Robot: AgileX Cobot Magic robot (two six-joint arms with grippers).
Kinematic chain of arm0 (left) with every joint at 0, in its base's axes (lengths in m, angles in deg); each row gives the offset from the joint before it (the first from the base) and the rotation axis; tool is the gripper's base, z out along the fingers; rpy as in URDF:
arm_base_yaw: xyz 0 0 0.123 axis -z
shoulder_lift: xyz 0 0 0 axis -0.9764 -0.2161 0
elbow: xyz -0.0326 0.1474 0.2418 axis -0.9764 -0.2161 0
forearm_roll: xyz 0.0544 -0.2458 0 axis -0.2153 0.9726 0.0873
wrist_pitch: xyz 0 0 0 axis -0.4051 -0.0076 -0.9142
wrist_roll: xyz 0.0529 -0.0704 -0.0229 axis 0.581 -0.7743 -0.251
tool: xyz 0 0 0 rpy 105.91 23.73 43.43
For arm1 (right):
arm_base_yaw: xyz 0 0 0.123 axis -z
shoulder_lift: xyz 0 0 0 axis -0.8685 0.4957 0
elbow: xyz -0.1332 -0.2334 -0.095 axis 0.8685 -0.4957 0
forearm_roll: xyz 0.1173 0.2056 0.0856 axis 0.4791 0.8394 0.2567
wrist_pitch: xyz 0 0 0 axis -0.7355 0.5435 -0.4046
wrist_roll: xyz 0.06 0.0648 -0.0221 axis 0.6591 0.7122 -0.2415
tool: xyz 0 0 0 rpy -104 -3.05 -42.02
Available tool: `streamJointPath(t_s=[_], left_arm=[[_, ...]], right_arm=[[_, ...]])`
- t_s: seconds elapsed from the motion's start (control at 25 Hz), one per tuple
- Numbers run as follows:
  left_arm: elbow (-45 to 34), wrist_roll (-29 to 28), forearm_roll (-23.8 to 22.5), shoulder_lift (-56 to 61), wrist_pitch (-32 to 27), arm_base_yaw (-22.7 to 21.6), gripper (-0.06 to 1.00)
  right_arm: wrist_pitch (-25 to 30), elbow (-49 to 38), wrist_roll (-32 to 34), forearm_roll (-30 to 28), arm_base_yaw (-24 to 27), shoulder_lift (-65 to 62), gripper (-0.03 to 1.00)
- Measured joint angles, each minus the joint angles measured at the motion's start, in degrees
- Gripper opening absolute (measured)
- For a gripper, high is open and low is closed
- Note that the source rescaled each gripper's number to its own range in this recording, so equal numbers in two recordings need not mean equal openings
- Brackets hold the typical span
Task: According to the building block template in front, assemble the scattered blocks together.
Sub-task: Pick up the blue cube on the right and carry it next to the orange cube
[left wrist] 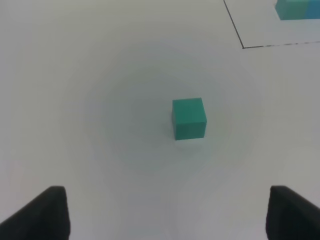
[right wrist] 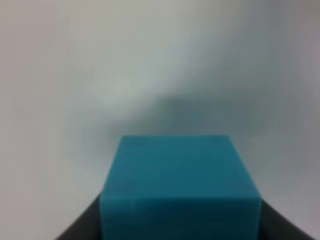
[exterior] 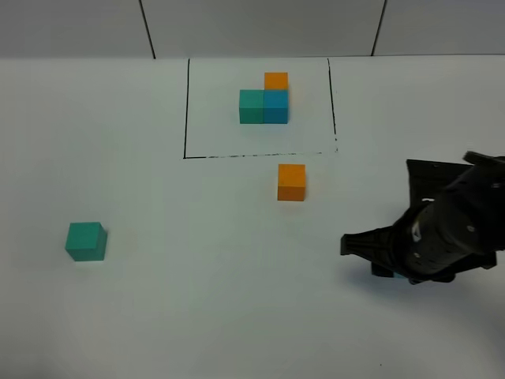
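From the high camera I see the building block template (exterior: 265, 99) inside its black frame (exterior: 186, 110), at the far middle of the surface (exterior: 197, 316). The loose orange cube (exterior: 291, 181) rests just outside the frame's near line, close below the template. The teal-green cube (exterior: 85, 241) stands alone, well off to the left. The left wrist camera shows the left jaws spread wide with nothing between them, that cube lying ahead and apart from them. The right arm (exterior: 438, 233) is low on the right. Its wrist camera shows the right jaws clamped on the blue cube (right wrist: 180, 175), which is hidden in the high view.
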Motion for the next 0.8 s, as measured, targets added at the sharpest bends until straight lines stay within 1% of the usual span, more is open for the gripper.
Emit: streamJointPath(t_s=[0.08,0.12,0.24,0.32,0.56,0.8], left_arm=[[0.00,0.00,0.00,0.00,0.00,0.00,0.76],[0.00,0.00,0.00,0.00,0.00,0.00,0.76],[0.00,0.00,0.00,0.00,0.00,0.00,0.76],[0.00,0.00,0.00,0.00,0.00,0.00,0.76],[0.00,0.00,0.00,0.00,0.00,0.00,0.76],[0.00,0.00,0.00,0.00,0.00,0.00,0.76]], right_arm=[[2.91,3.59,4.67,-2.88,-3.41,1.73,0.02],[4.42,5.21,5.98,-4.10,-4.83,2.82,0.02],[8.20,11.57,8.72,-5.75,-8.02,6.67,0.02],[9.95,15.78,9.39,-5.93,-9.48,9.92,0.02],[13.00,29.06,8.43,-6.00,-12.15,19.75,0.02],[17.51,38.74,3.55,-5.30,-12.34,27.66,0.02]])
